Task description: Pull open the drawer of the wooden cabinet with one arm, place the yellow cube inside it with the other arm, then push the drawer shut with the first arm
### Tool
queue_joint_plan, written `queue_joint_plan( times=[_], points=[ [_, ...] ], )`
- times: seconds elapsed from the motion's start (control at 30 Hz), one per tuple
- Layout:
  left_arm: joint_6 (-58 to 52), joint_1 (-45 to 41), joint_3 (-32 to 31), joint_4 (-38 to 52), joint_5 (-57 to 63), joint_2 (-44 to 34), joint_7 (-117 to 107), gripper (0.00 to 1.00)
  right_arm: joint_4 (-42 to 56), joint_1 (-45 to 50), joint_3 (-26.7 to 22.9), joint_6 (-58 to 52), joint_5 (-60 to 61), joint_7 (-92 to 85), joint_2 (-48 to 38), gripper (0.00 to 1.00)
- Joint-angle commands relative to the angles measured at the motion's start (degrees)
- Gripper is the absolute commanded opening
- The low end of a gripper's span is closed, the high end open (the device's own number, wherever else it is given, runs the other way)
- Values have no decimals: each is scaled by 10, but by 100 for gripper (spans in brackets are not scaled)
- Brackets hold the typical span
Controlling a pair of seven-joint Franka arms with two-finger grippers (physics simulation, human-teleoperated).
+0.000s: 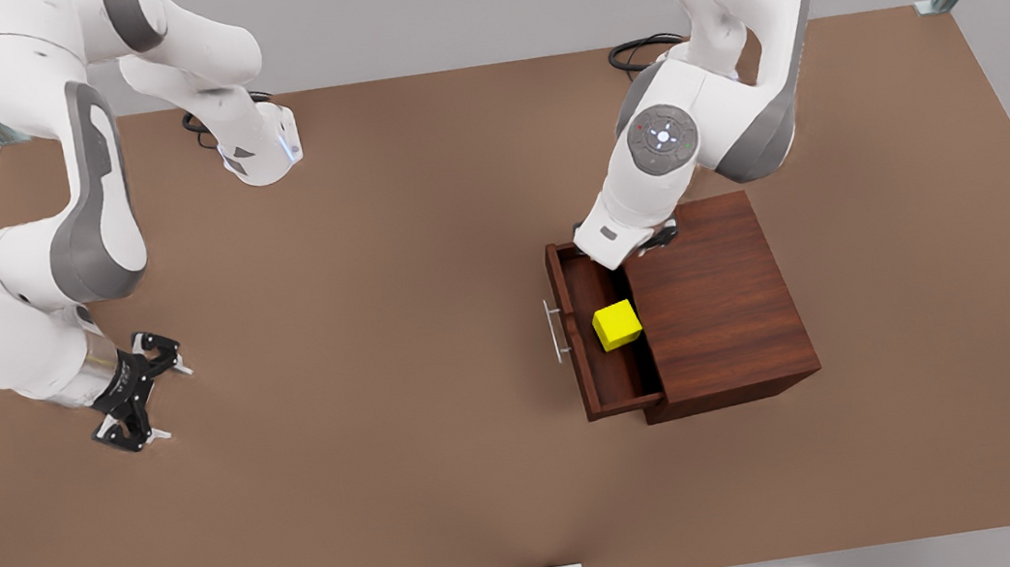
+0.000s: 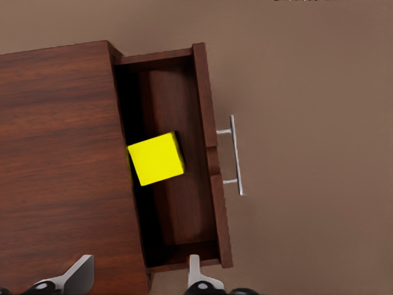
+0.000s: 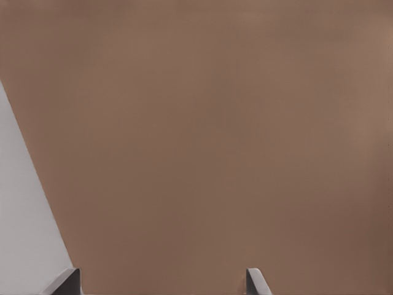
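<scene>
— Cabinet (image 1: 717, 299) first, since it's the biggest thing on the worktop (image 1: 388, 435): dark wood, sitting toward the front view's right, with its drawer (image 1: 599, 388) pulled out toward the front view's left.

— And the cube?

— Yellow cube (image 1: 617, 324) is already lying inside the drawer, near the cabinet's mouth, slightly skewed, touching neither claw. So I'd judge what's left is the push shut.

— Which arm is closer for that?

— The left claw (image 1: 646, 240) by a long way. It hangs over the far end of the open drawer, right where the tray meets the cabinet top. From its wrist camera you look straight down on the cube, and its fingertips (image 2: 195, 270) are spread with nothing between them.

— The handle?

— Silver bar (image 1: 556, 331) on the front panel, its length running along the drawer front, across the direction of travel. It lies beyond the cube from that claw, on the side facing the other arm.

— That other arm?

— Waiting, well apart at the front view's left. The right claw (image 1: 139, 390) is low over bare worktop, pointing down at it, fingers splayed, holding nothing. A push from there would travel toward the front view's right, square onto the panel.
</scene>
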Motion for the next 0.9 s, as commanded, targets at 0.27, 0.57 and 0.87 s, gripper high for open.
queue_joint_plan(
  times=[0.27,0.57,0.87],
  points=[
    [265,-78,3,19,15,132,-1220,0,-39,5,-17,-150,-83,-937,-13,100],
    [359,-105,42,13,14,206,-1404,0,-40,8,-17,-144,-80,-937,0,100],
    [275,-106,85,-10,13,197,-1404,0,-41,9,-17,-143,-75,-932,3,100]
  ],
)
